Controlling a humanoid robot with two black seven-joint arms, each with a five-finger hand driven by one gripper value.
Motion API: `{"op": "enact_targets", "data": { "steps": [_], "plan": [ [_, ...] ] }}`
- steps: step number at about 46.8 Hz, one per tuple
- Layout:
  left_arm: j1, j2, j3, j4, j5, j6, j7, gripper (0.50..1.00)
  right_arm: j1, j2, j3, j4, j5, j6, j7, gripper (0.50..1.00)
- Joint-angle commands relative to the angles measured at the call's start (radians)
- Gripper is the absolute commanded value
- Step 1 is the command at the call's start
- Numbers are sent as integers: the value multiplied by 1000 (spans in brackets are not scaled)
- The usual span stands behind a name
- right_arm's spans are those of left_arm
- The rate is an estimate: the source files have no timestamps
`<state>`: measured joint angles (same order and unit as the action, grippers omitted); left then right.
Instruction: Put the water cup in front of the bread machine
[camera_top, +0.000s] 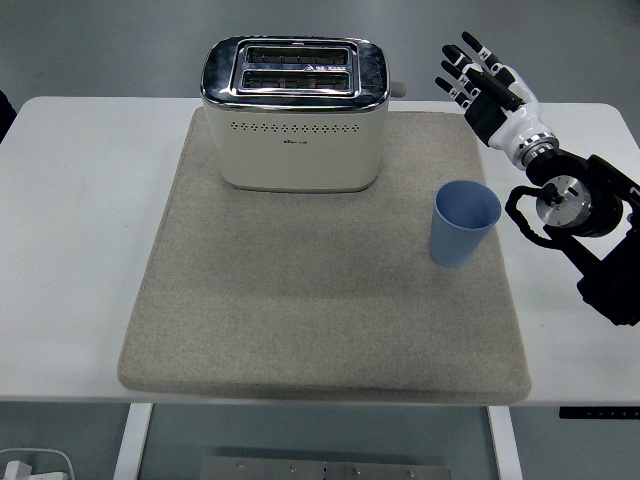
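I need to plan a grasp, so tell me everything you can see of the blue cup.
The blue cup is a plain, handleless tumbler, apparently matte plastic, tapering slightly toward its base. It stands upright with its open mouth up, and nothing is visible inside. It rests on the right part of the beige mat, to the right of and slightly nearer than the toaster, apart from it. Nothing touches it but the mat. The right hand hovers beyond it with fingers spread, not in contact.
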<state>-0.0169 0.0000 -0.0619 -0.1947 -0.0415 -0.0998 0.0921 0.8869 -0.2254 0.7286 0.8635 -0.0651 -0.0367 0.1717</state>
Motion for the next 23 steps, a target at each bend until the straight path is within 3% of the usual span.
{"op": "enact_targets", "data": {
  "steps": [1, 23],
  "plan": [
    [0, 0, -1, 0, 0, -1, 0, 1000, 0, -2, 0, 0, -2, 1, -1, 928],
    [-2, 0, 2, 55, 2, 3, 0, 1000, -3, -9, -6, 3, -2, 23, -6, 928]
  ]
}}
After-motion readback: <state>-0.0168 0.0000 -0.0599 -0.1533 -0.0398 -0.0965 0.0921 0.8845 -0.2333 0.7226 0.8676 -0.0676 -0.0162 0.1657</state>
